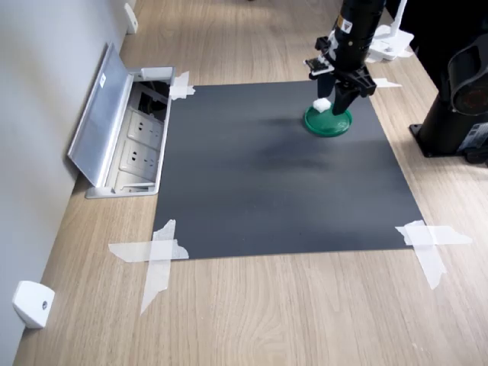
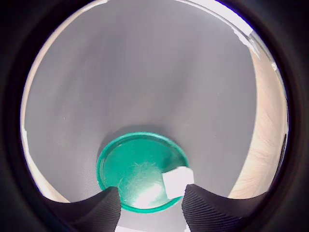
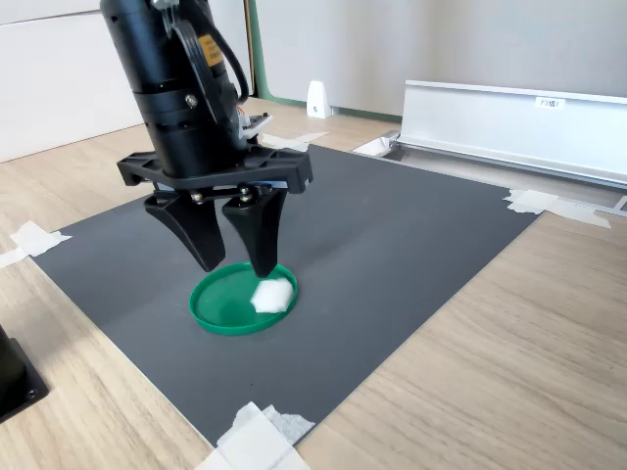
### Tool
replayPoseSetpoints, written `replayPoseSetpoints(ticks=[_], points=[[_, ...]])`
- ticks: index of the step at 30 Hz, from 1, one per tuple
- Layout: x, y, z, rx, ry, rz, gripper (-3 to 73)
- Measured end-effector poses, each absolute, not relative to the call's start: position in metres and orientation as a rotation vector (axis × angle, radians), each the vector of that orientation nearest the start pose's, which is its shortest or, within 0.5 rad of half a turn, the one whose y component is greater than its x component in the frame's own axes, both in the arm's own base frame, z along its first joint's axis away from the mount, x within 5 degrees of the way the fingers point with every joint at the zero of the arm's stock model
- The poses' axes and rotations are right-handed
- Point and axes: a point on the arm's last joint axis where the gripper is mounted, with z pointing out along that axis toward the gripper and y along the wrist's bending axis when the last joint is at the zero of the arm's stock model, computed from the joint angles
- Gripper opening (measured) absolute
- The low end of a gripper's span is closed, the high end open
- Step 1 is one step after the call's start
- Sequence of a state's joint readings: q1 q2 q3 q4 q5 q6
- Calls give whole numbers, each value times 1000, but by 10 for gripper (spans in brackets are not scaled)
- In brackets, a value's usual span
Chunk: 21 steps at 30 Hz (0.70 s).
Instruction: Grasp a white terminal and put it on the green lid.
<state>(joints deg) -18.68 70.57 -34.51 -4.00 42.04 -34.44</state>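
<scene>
The green lid (image 1: 329, 122) (image 2: 135, 169) (image 3: 230, 305) lies on the black mat (image 1: 274, 175), near its far right corner in the first exterior view. A white terminal (image 1: 322, 104) (image 2: 177, 181) (image 3: 271, 293) rests inside the lid, close to its rim. My gripper (image 1: 334, 103) (image 2: 149, 193) (image 3: 237, 266) hangs just above the lid, open, fingers pointing down. One fingertip (image 3: 263, 266) stands right beside the terminal; the other is well apart from it. Nothing is held between the fingers.
An open floor socket box with a raised metal flap (image 1: 107, 122) (image 3: 509, 117) borders the mat. White tape strips (image 1: 156, 255) (image 3: 255, 441) hold the mat's corners. A black stand (image 1: 457, 114) sits on the first exterior view's right; a white wedge piece (image 1: 30, 303) lies near the wall.
</scene>
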Motion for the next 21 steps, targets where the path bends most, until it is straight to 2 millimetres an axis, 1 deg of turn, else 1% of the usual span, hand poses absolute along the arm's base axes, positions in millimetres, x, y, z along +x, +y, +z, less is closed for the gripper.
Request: replayPoseSetpoints(ticks=[3,5,6,9,13,14,15,17,21], points=[[176,-64,220,-427,2784,-307,537],[170,-62,231,-413,2734,-332,499],[166,-61,236,-406,2708,-347,466],[156,-57,251,-383,2630,-381,333],[139,-48,272,-310,2494,-393,114],[134,-45,278,-279,2453,-381,68],[128,-41,284,-243,2409,-363,38],[119,-34,294,-164,2320,-311,8],[98,-19,314,-66,2110,-222,-4]])
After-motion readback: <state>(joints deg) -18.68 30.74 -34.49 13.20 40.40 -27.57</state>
